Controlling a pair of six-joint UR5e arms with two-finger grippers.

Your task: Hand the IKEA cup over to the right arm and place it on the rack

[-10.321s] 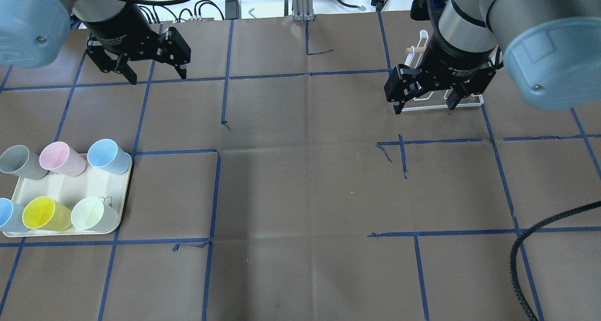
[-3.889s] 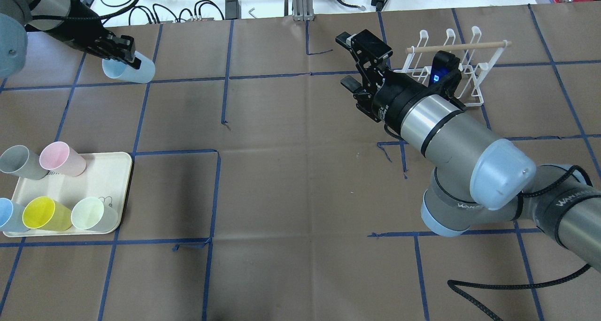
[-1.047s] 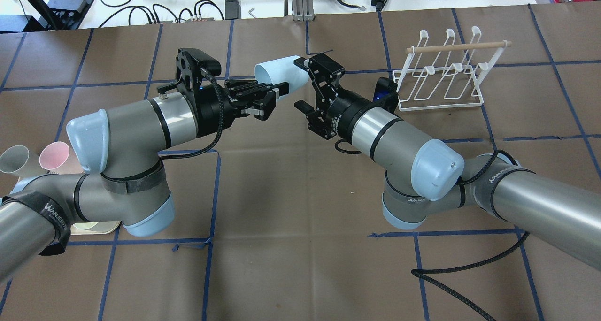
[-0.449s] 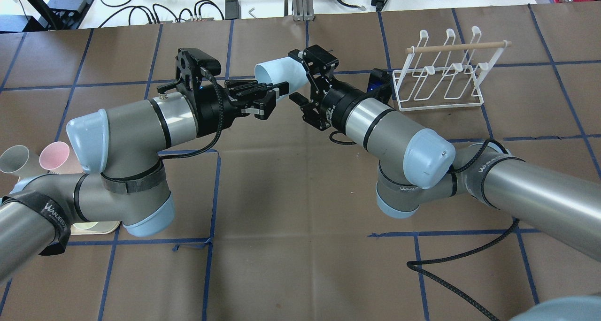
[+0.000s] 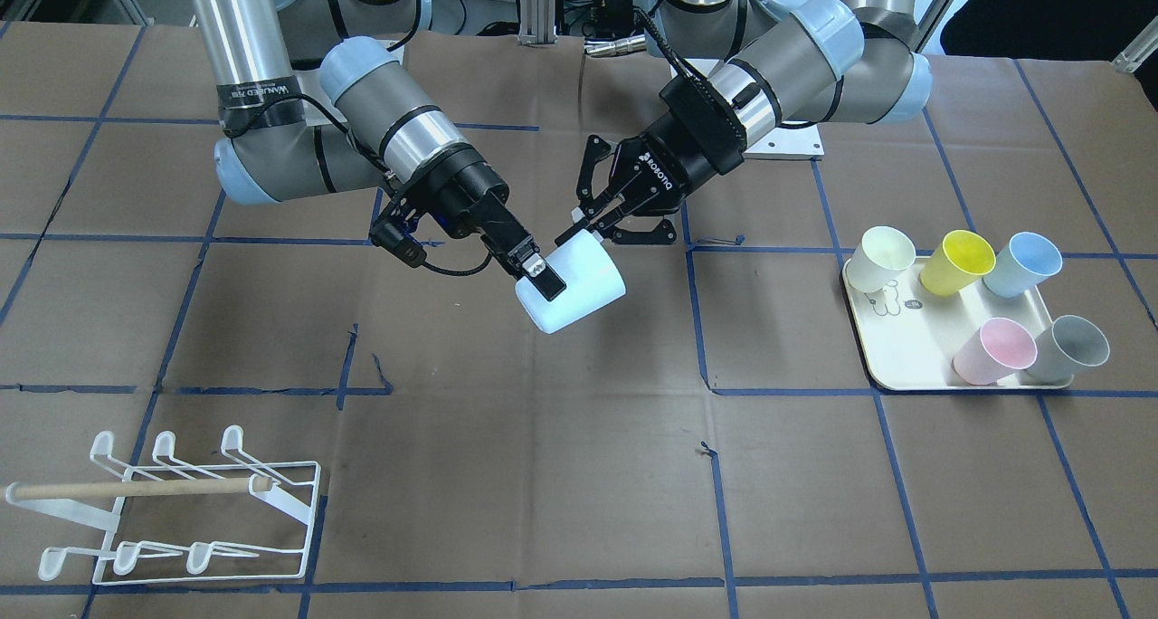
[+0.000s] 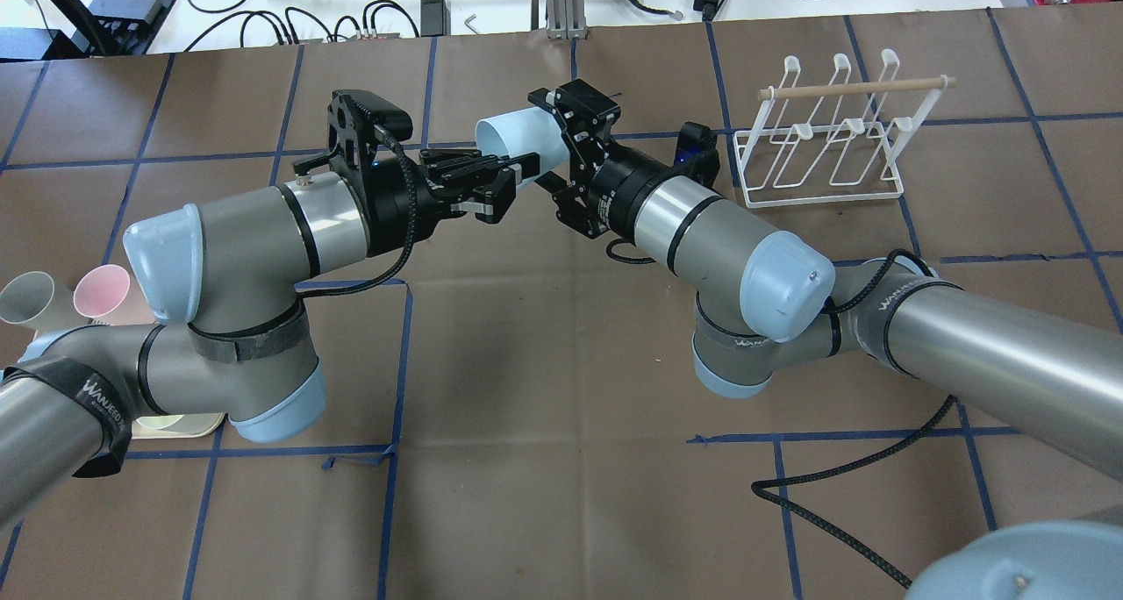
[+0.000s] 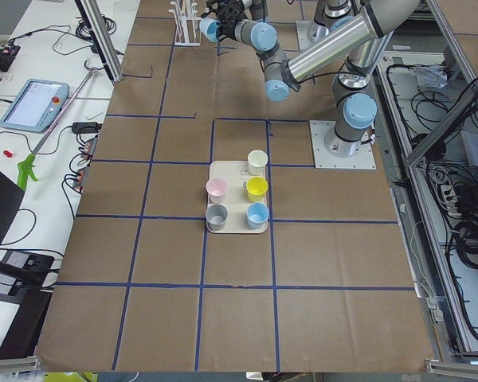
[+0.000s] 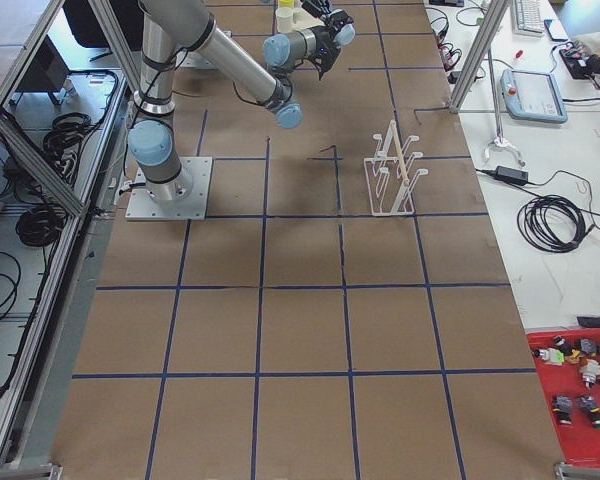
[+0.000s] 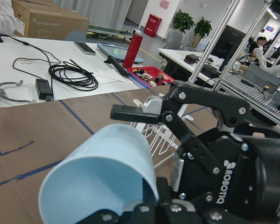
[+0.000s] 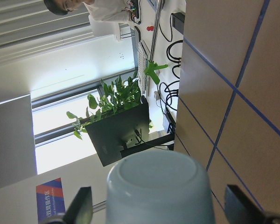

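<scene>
The IKEA cup (image 6: 513,135) is pale blue and is held on its side above the table's middle. My left gripper (image 6: 513,172) is shut on its rim. It also shows in the front view (image 5: 583,230) and at the bottom of the left wrist view (image 9: 149,210). My right gripper (image 6: 559,154) is open, and its fingers straddle the cup's (image 5: 579,289) closed base. In the right wrist view the base (image 10: 158,186) sits between the spread fingers (image 10: 79,205). The white wire rack (image 6: 825,144) with its wooden dowel stands empty at the far right.
A cream tray (image 5: 914,352) holds several coloured cups on the robot's left side. It also shows in the left side view (image 7: 235,199). A black cable (image 6: 842,482) hangs from the right arm. Blue tape lines cross the brown table cover.
My right gripper has moved left, so its open fingers now reach over the cup's base. My left gripper has held the cup still in the last second.
</scene>
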